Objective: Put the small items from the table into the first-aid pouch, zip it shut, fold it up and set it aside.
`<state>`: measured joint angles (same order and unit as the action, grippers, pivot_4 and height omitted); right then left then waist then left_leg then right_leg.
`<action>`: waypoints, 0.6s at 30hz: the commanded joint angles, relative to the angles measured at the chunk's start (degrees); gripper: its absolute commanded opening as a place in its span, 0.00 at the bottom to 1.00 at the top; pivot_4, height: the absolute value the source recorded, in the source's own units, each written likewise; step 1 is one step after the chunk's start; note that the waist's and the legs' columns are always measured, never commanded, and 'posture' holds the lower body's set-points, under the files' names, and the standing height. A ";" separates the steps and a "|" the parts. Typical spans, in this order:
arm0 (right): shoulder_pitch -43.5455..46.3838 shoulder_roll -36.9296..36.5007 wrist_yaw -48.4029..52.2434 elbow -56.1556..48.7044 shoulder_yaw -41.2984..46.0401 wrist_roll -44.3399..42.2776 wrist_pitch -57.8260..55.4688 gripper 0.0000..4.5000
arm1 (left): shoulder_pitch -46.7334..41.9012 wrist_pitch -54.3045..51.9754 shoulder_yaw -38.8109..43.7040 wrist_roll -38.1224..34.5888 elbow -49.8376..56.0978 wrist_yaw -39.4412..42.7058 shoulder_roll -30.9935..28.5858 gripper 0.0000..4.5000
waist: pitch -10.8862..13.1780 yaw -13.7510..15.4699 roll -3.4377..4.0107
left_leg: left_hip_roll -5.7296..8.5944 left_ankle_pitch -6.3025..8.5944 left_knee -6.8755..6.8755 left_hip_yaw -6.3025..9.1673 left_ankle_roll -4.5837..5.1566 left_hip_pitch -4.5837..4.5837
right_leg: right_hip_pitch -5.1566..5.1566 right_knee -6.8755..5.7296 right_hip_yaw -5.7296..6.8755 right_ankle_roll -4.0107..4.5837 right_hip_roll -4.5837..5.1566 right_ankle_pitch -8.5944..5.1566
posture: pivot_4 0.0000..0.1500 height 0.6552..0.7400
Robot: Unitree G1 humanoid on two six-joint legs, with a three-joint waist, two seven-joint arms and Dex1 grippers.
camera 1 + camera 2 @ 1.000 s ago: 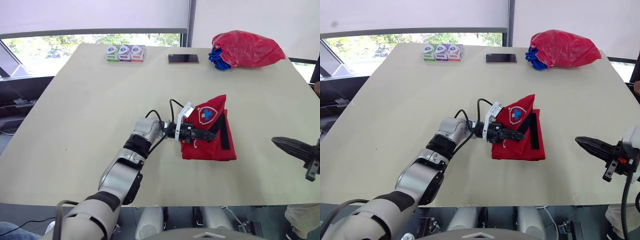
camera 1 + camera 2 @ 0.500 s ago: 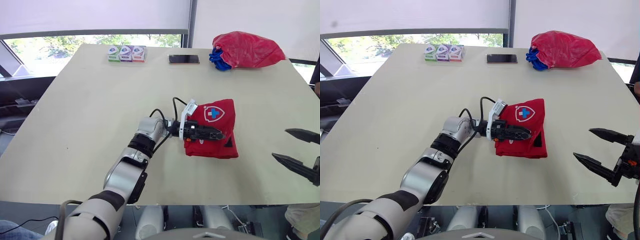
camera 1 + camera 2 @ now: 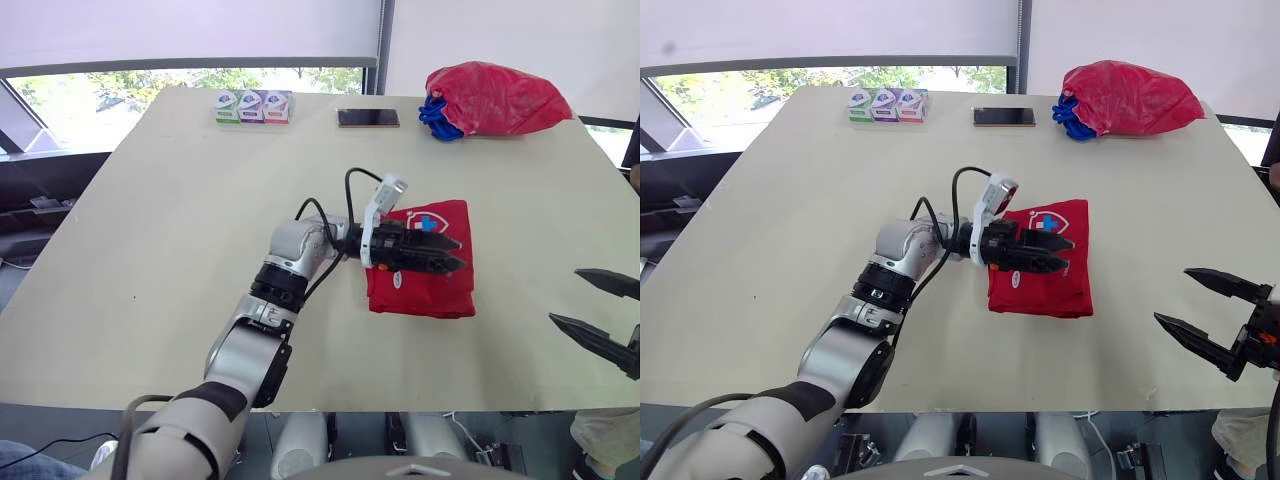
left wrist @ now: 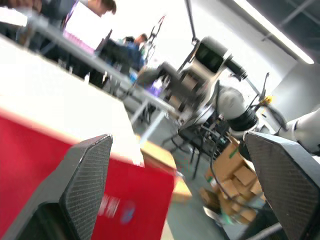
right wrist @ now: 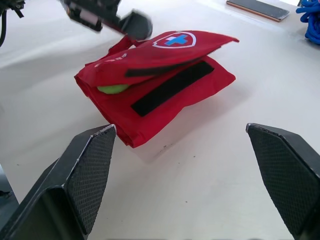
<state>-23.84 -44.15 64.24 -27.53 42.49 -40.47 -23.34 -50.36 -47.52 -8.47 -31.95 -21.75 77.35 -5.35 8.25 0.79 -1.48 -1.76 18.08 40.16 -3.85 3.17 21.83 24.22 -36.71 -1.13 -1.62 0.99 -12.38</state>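
Observation:
The red first-aid pouch [image 3: 428,280] lies folded on the table, its white shield with a blue cross facing up. My left gripper [image 3: 462,254] hovers open just over its top flap, holding nothing. In the right wrist view the pouch [image 5: 165,55] has its flap slightly raised, with a black hook-and-loop strip [image 5: 172,87] below it and something green [image 5: 113,89] showing inside the fold. My right gripper [image 3: 566,296] stands open and empty to the pouch's right, near the table's front right edge.
At the table's far edge sit three small boxes [image 3: 252,106], a dark phone [image 3: 368,118] and a red bag with blue cord [image 3: 495,97]. Bare tabletop [image 3: 180,220] stretches left of the pouch.
Both grippers went from shut to open. My left gripper let go of the pouch's flap, which dropped down but not flat, and lifted a little above it.

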 commanded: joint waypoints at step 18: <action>-0.31 0.92 -1.47 -0.18 -1.50 1.45 3.39 1.00 | 1.91 47.31 -16.61 29.30 -22.60 -7.63 5.36 0.00 | -0.02 0.08 0.04 | 0.15 0.03 -0.01 0.01 0.05 0.00 | -0.04 0.05 -0.11 0.11 0.01 0.07 | 1.00 1.00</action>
<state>-23.91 -43.26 62.98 -26.99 40.45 -38.89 -21.03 -48.13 -3.58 -22.52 -7.13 -40.32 71.23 -0.26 8.23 0.87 -1.44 -1.60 18.10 40.16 -3.82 3.23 21.82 24.15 -36.66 -1.24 -1.52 1.01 -12.32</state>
